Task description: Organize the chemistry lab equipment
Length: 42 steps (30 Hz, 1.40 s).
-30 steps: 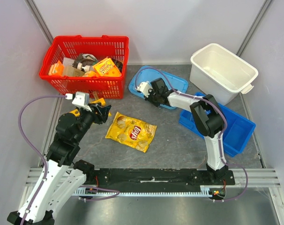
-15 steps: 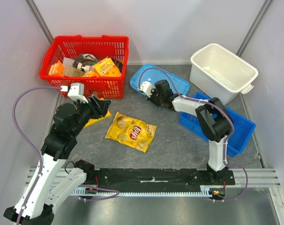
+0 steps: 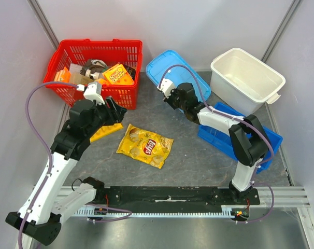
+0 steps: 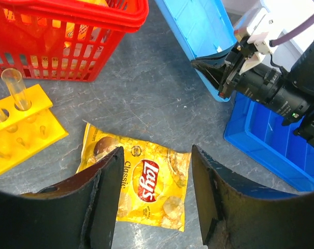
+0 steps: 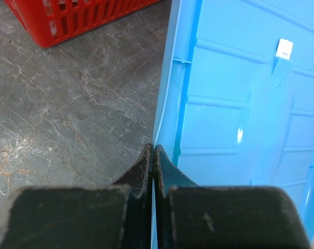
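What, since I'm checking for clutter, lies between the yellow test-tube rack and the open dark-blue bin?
A Lay's chip bag lies there, as the top view shows.

The left gripper (image 4: 156, 155) is open over a chips bag (image 4: 141, 189). A yellow rack (image 4: 22, 129) with a tube (image 4: 14, 88) sits by the red basket (image 4: 69, 46). The right gripper (image 4: 223, 78) pinches a blue lid (image 4: 203, 36).

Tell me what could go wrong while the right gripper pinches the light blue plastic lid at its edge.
The right gripper grips only the thin rim of the light blue plastic lid, so the lid could slip or swing.
The red plastic basket is close to the lid, so a swing might strike it.
The open left gripper hangs near the yellow rack with glass test tubes; a move may knock them.
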{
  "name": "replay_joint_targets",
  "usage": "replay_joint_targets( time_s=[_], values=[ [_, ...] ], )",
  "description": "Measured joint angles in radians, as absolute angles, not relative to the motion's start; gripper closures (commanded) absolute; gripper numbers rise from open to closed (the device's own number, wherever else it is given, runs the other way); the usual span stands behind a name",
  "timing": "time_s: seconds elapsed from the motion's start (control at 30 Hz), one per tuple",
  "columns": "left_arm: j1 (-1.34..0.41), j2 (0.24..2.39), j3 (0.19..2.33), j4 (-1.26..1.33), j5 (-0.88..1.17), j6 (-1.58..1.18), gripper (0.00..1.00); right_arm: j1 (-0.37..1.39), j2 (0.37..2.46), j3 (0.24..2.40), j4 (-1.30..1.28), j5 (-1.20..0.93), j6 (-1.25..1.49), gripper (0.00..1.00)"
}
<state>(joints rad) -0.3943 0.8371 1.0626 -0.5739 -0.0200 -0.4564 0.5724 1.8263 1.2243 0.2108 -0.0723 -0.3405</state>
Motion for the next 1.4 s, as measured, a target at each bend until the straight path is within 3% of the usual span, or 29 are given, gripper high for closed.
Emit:
replay_joint_targets(
  time_s=[0.6, 1.1, 1.23, 1.4],
  values=[
    [-0.394, 1.111, 1.214, -0.424, 0.142, -0.456, 0.24, 0.574, 1.585, 1.121, 0.262, -0.107, -0.261, 1.0],
    [-0.481, 1.312, 1.31, -0.18, 0.252, -0.463, 0.25, 0.738, 1.345, 1.047, 0.276, -0.125, -0.234, 1.0],
    [-0.49, 1.32, 1.31, -0.175, 0.237, -0.467, 0.39, 0.801, 1.312, 1.035, 0.276, -0.105, -0.235, 1.0],
    [-0.488, 1.312, 1.286, -0.139, 0.237, -0.501, 0.81, 0.839, 1.3, 1.019, 0.274, -0.089, -0.233, 0.99]
  ],
)
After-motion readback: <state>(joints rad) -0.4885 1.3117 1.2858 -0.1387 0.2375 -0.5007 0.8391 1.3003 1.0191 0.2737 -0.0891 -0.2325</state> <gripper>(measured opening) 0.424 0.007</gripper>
